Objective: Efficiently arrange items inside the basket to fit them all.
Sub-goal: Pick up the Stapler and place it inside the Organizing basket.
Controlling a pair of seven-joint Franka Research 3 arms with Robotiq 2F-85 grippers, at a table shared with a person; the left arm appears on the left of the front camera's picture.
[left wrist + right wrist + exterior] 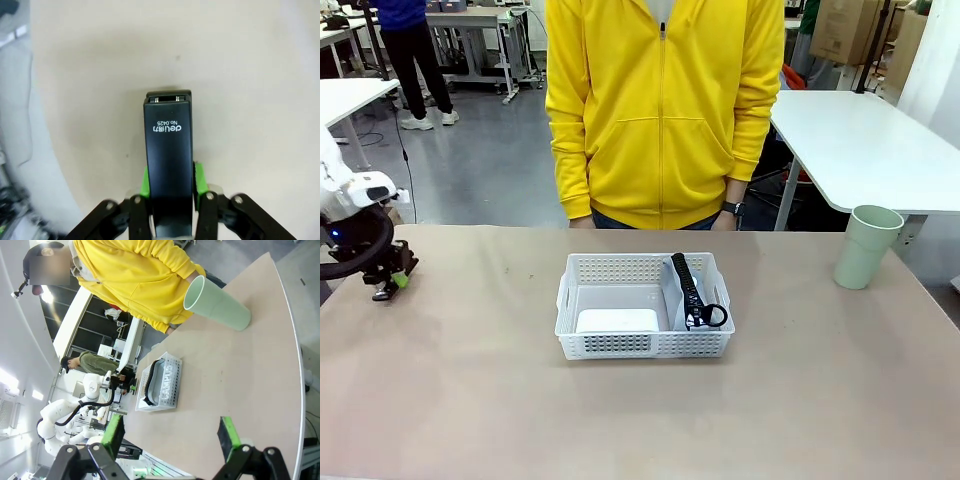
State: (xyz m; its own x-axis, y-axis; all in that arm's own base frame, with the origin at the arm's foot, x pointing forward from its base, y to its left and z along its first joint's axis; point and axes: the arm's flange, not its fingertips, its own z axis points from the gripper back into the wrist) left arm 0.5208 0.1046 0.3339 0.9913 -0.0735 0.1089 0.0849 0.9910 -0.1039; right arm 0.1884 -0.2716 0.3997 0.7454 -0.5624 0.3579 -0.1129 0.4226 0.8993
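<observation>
My left gripper (392,281) is low over the table's far left edge, shut on a black stapler (168,150) that sticks out between its green pads (199,176). The white basket (640,344) sits mid-table, well to the right of that gripper. Inside it a white boxy device (617,320) lies at the front left, and a grey pouch (678,300) with a black zipper and loop stands along the right wall. A pale green cup (866,247) stands upright at the table's far right. My right gripper (171,434) hangs open and empty, high above the table's right end, away from the cup (220,310).
A person in a yellow hoodie (660,110) stands at the far side, right behind the basket (167,385), hands down at the table edge. Bare tabletop (470,400) stretches in front of and on both sides of the basket. Another white table (860,150) stands beyond at the right.
</observation>
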